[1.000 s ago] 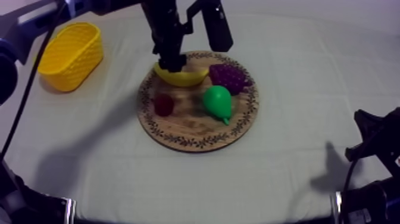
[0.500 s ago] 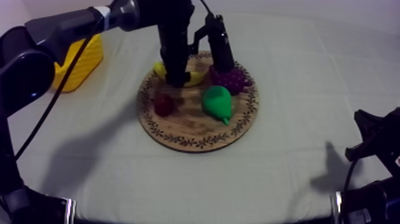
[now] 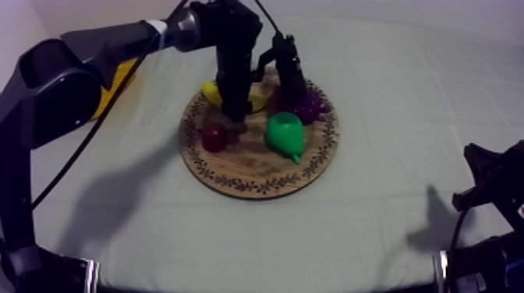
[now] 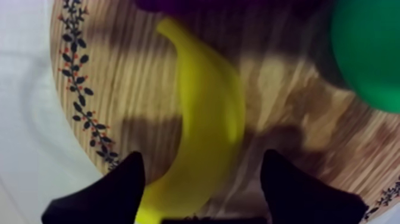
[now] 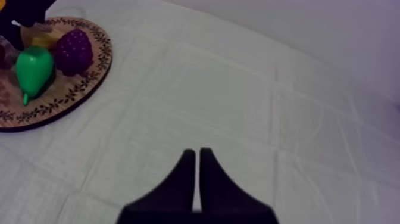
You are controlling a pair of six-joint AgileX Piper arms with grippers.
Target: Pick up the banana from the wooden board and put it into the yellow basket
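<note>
The yellow banana (image 4: pixel 208 119) lies on the round wooden board (image 4: pixel 113 83) at its far left side, next to the purple grapes (image 3: pixel 309 105). My left gripper (image 3: pixel 235 107) hangs straight down over the banana (image 3: pixel 209 93). Its black fingers (image 4: pixel 113 190) stand open, one on each side of the banana's lower end, with a gap to the fruit. The yellow basket (image 3: pixel 115 84) stands at the far left of the table, largely hidden behind my left arm. Low at the right side, my right gripper (image 5: pixel 197 179) is shut on nothing over bare cloth.
A green pear (image 3: pixel 285 132) lies mid-board just right of the banana, and a small red fruit (image 3: pixel 214 138) sits near the board's left rim. The right wrist view takes in the board (image 5: pixel 59 101) with the pear (image 5: pixel 33 65) and grapes (image 5: pixel 72 50).
My left gripper has come down onto the banana and now straddles it. Its arm has come down in front of the basket. The right arm has not moved.
</note>
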